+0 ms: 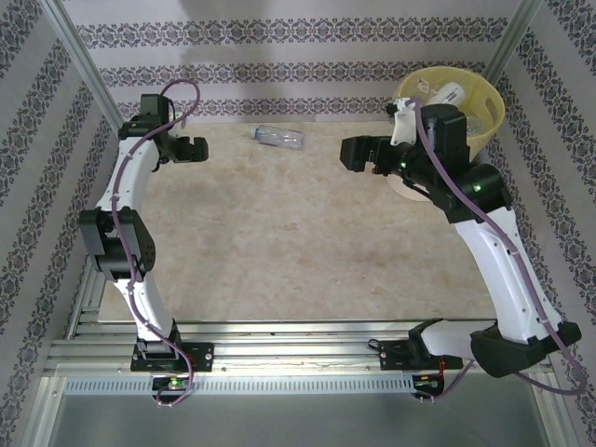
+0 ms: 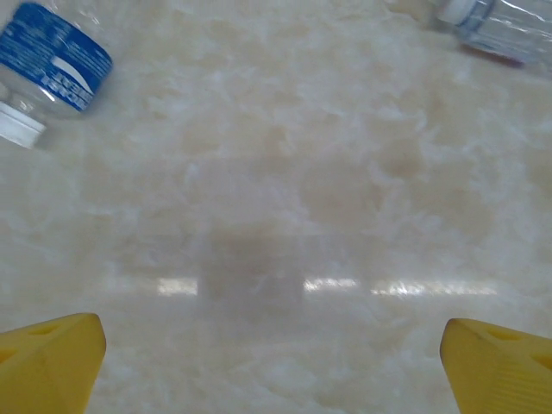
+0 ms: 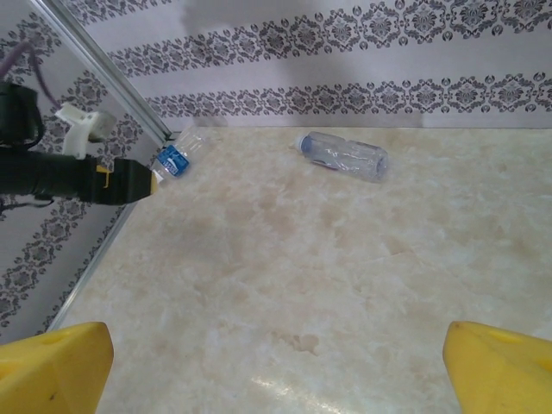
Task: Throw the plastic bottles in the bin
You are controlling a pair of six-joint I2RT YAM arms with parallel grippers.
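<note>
Purple-patterned striped wallpaper is enclosing a beige marbled tabletop on 3 sides; alu posts are standing at the back corners; light glare is glinting off the surface.

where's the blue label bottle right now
Right wrist view: the blue label bottle lies in the far left corner by the wall, beside the left claw.

Left arm and right arm: white links, black joint housings, a mauve cable along each. Green lamp at 6 o'clock. Yellow fingertips.
</note>
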